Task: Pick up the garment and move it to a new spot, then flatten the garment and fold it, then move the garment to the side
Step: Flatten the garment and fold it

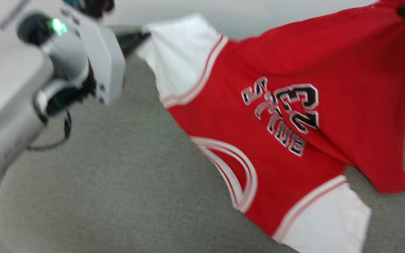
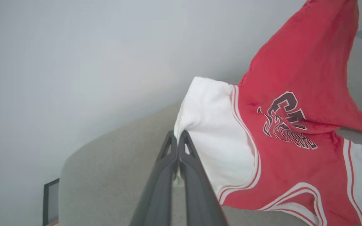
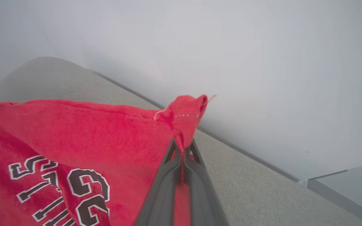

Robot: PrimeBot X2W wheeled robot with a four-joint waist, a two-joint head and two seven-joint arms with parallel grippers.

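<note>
Grey fuzzy cloth on the soft top (image 1: 118, 182), nearest and lowest. Over it, the near white sleeve (image 1: 329, 225) of the shirt (image 1: 294, 116), hanging loose with a red-striped edge. Touching the top or not: hard to tell. Beside that sleeve, the round neck hole (image 1: 230, 168) with white and red trim. Close to the camera on the left, a big pale arm (image 1: 9, 88) with a small green light (image 1: 57, 25).

A bit further, black letters and the number 23 (image 1: 299, 105) on the red front, turned sideways and wrinkled. Lifted in the air and pulled wide between two grippers, with one red corner (image 1: 392, 186) drooping toward the grey top.

Further off on the left, the left gripper (image 2: 177, 133), squeezed tight on the edge of the far white sleeve (image 2: 212, 125), dark fingers pressed together with no gap. Further off on the right, the right gripper (image 3: 183, 142), squeezed tight on a red corner of the bottom hem (image 3: 187, 110), with a bit of red cloth poking up past the tips and a thin thread sticking out.

Past the edge of the grey top, low in the left wrist view, a dark frame (image 2: 50, 201). Behind everything, a plain pale wall (image 3: 262, 62).
</note>
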